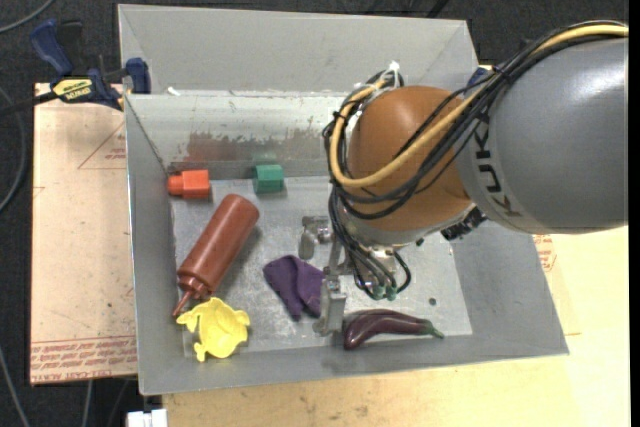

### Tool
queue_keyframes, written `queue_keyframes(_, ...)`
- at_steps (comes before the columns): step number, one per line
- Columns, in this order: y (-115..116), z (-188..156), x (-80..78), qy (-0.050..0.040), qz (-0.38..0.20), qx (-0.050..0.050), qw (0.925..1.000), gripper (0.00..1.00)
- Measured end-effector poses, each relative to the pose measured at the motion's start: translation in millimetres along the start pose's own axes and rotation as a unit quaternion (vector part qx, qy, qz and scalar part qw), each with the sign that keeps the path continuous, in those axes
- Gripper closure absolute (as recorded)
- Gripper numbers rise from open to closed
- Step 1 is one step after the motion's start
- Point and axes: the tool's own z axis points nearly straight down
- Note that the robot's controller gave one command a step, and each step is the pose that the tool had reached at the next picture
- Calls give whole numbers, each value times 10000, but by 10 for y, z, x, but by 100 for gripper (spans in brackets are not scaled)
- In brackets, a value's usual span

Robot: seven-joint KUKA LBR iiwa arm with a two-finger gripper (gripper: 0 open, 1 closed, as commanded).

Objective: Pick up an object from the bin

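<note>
I see the gripper [325, 273] low over the bin's [290, 50] front middle, its jaws spread apart with nothing gripped. A crumpled purple cloth [292, 283] lies against its left side, touching the nearer finger [333, 307]. A dark eggplant [385, 325] lies just beside it at the front. A brown bottle [218, 243] and a yellow toy [215, 329] lie further left.

bin [150, 215] metal is being seen matt, scuffed; purple cloth [295, 283] soft; aubergine [385, 325] near front edge glossy plastic.
</note>
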Motion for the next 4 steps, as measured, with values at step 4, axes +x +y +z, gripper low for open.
queue_keyframes(4, -284, 476, -230, -48, 1368, -21, 9906, 0)
